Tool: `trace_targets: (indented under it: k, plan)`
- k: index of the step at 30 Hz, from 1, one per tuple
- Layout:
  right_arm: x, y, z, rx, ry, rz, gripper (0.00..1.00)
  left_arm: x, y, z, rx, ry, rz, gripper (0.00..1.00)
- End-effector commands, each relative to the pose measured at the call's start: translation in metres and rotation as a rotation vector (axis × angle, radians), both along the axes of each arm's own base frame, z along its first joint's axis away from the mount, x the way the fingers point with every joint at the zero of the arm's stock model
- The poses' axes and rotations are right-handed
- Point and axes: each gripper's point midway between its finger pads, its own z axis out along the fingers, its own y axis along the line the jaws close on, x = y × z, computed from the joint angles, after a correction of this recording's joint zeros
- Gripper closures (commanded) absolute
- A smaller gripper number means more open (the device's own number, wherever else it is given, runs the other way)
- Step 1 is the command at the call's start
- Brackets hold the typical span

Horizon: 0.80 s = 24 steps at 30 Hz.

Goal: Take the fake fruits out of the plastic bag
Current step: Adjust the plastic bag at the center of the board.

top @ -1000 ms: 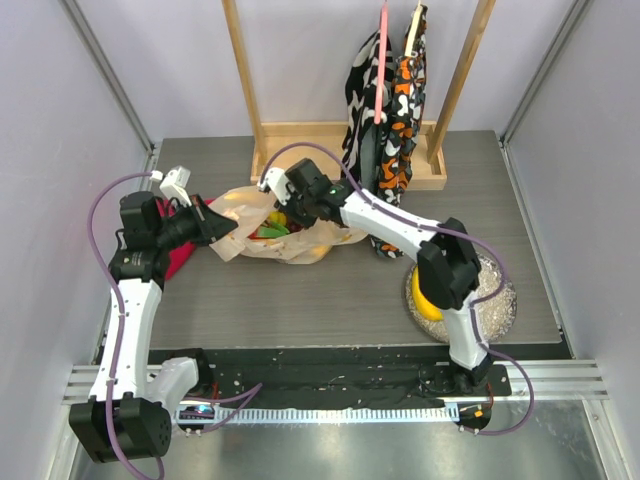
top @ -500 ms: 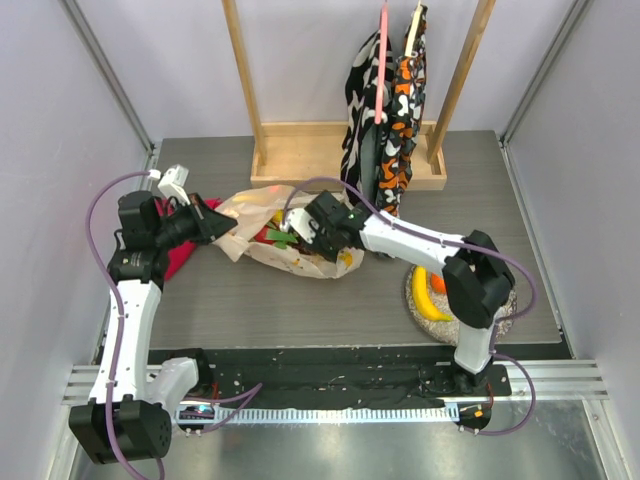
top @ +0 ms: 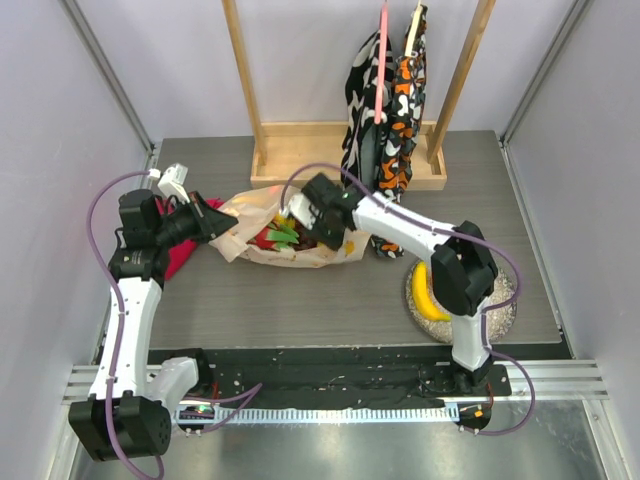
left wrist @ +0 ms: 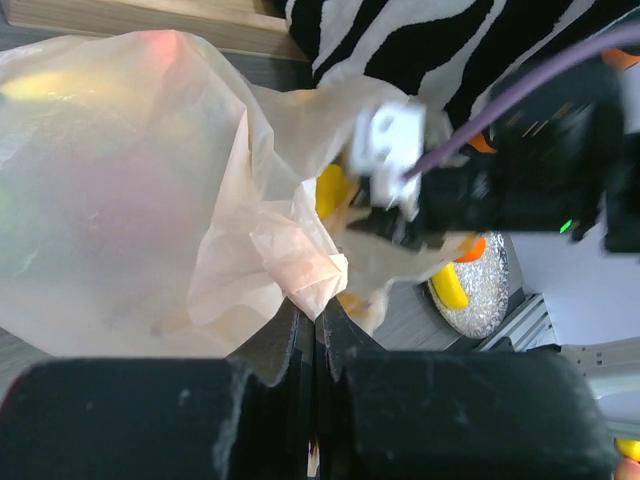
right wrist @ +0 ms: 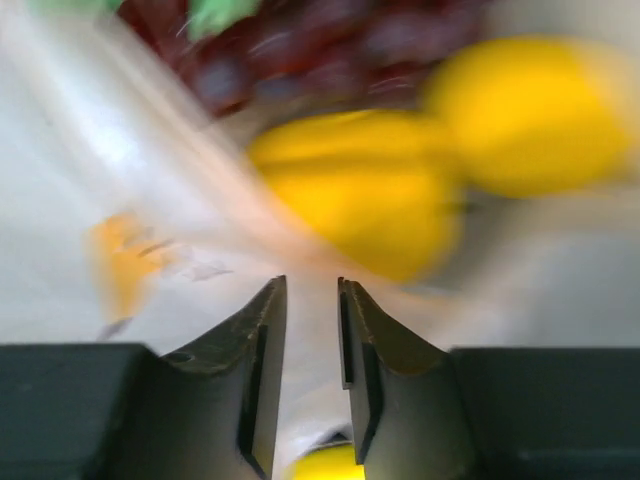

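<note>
The plastic bag (top: 255,212) lies crumpled at the middle left of the table, its mouth facing right. Red, green and yellow fake fruits (top: 281,236) show inside it. My left gripper (top: 214,224) is shut on a fold of the bag's left edge (left wrist: 300,275). My right gripper (top: 303,220) is at the bag's mouth, its jaws a narrow gap apart (right wrist: 311,285) over the bag film. Just ahead of it lie a yellow fruit (right wrist: 365,195), a second yellow fruit (right wrist: 530,110) and dark purple grapes (right wrist: 330,50). A banana (top: 428,297) lies on the silver plate (top: 497,305).
A red cloth (top: 178,258) lies under my left arm. A wooden rack (top: 300,150) stands at the back with patterned cloths (top: 385,110) hanging from it. In the left wrist view the plate (left wrist: 490,295) holds a banana (left wrist: 450,288) and an orange (left wrist: 470,248).
My right gripper moved from the bag's far rim forward and right, then back a little into the mouth. The bag shifted with it. The left gripper has kept its hold.
</note>
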Motion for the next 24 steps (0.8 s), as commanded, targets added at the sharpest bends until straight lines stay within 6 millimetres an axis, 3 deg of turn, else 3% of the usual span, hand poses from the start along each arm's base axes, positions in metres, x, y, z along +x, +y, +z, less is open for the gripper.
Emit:
trace_targets:
  k: [1, 4, 6, 14, 18, 24]
  plan:
    - [0.039, 0.000, 0.076, 0.153, -0.061, -0.097, 0.64, 0.003, 0.000, 0.024, 0.000, -0.082, -0.006, 0.95]
    - [0.056, -0.006, 0.077, 0.171, -0.039, -0.169, 0.60, 0.003, 0.000, 0.021, 0.001, -0.073, -0.009, 0.95]
    - [0.064, -0.010, 0.068, 0.176, -0.015, -0.212, 0.59, 0.004, 0.001, 0.020, 0.005, -0.075, -0.005, 0.93]
    - [0.076, -0.003, 0.041, 0.214, 0.061, -0.295, 0.59, 0.004, 0.000, 0.019, 0.006, -0.074, -0.011, 0.85]
    - [0.084, 0.018, 0.060, 0.309, 0.064, -0.303, 0.62, 0.004, 0.000, 0.018, 0.010, -0.074, -0.014, 0.83]
    - [0.090, 0.014, 0.106, 0.359, -0.058, -0.355, 0.62, 0.004, 0.000, 0.014, 0.012, -0.062, -0.017, 0.90]
